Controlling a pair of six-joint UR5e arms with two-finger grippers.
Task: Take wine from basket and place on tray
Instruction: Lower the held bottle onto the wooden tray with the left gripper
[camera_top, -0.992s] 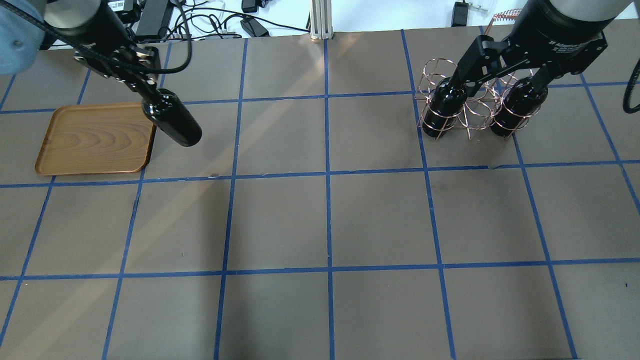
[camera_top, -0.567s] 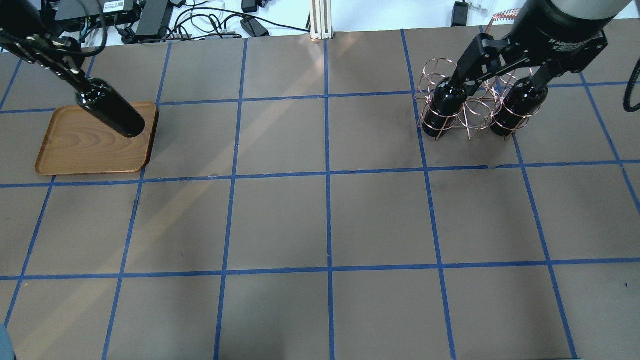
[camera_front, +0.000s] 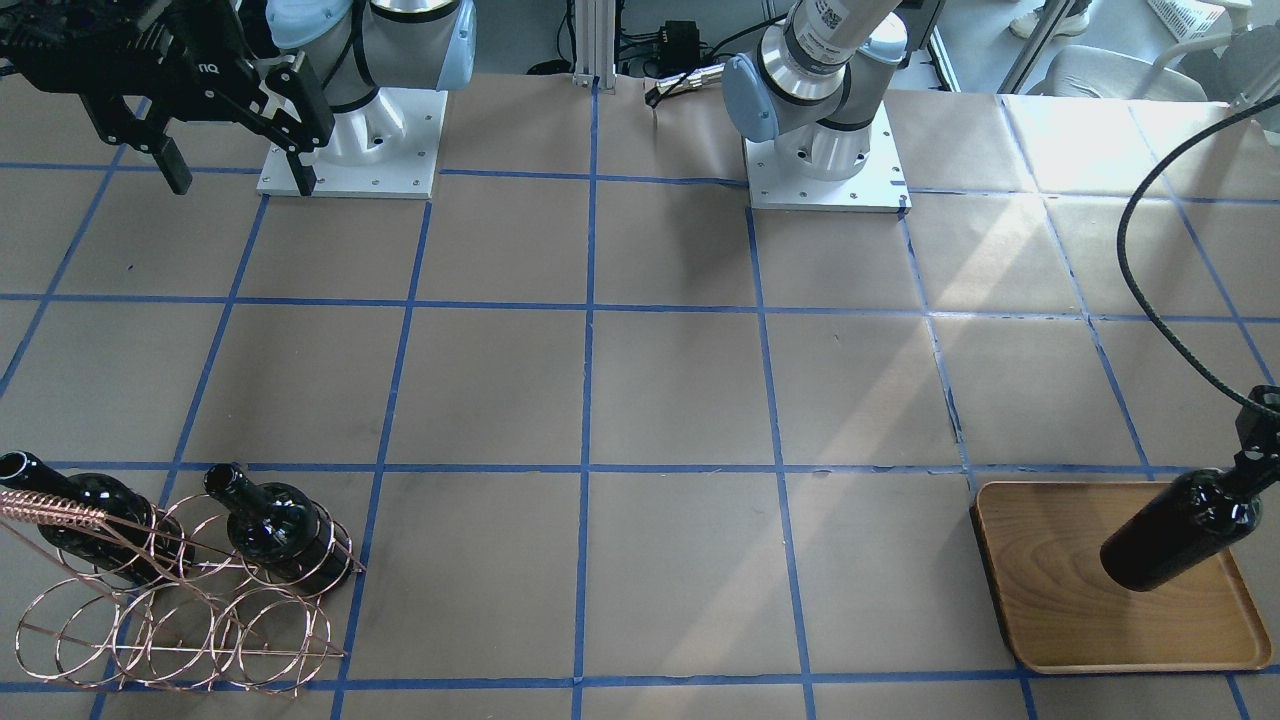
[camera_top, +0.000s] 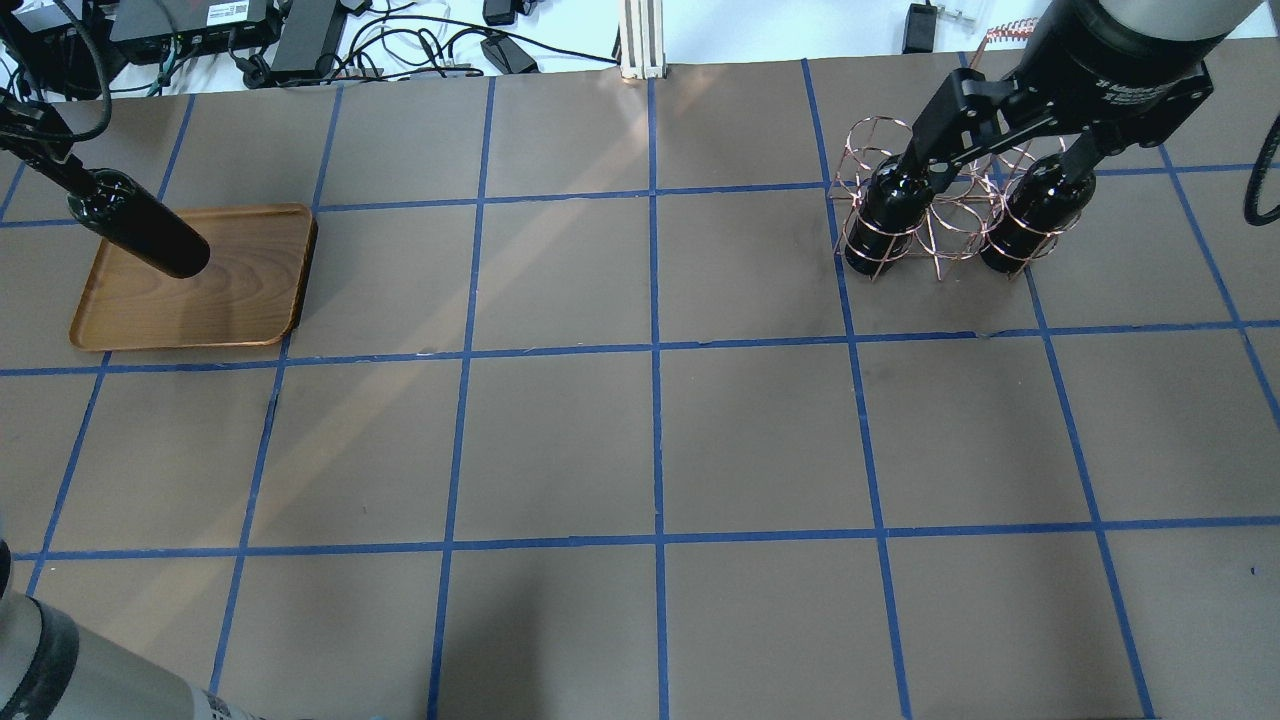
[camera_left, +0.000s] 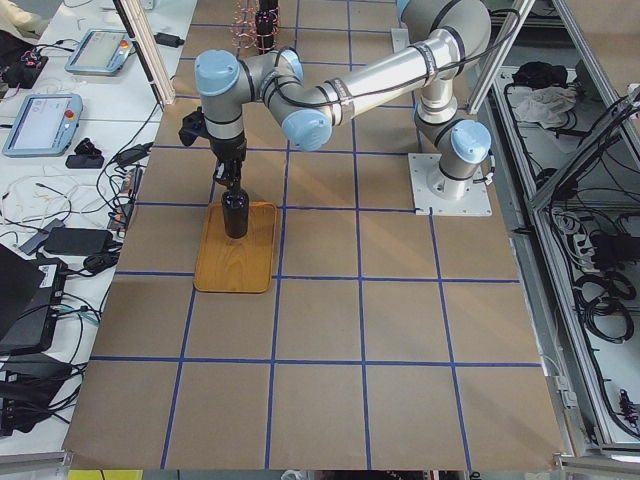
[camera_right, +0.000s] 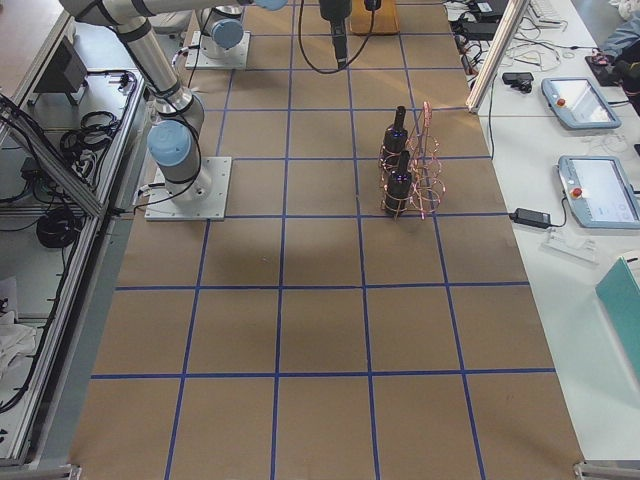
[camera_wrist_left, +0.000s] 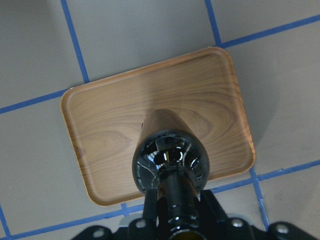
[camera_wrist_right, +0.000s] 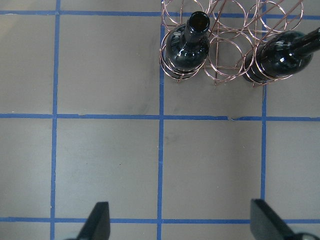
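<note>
My left gripper (camera_top: 48, 158) is shut on the neck of a black-green wine bottle (camera_top: 140, 236) and holds it upright over the brown wooden tray (camera_top: 245, 290). In the left wrist view the bottle (camera_wrist_left: 170, 160) hangs over the tray's (camera_wrist_left: 100, 115) near half. I cannot tell whether its base touches the tray. The copper wire basket (camera_top: 935, 215) stands at the far right with two more bottles (camera_top: 890, 215) (camera_top: 1030, 215) in it. My right gripper (camera_top: 1000, 160) is open and empty, high above the table; its view shows the basket (camera_wrist_right: 225, 30) ahead.
Cables and power bricks (camera_top: 300, 30) lie beyond the table's far edge, beside an aluminium post (camera_top: 640, 40). The two arm bases (camera_front: 350, 140) (camera_front: 820, 150) stand at the robot's side. Blue tape lines grid the brown table.
My left arm has carried the bottle leftward, from beside the tray's right edge to over the tray. The right arm and the basket have not moved.
</note>
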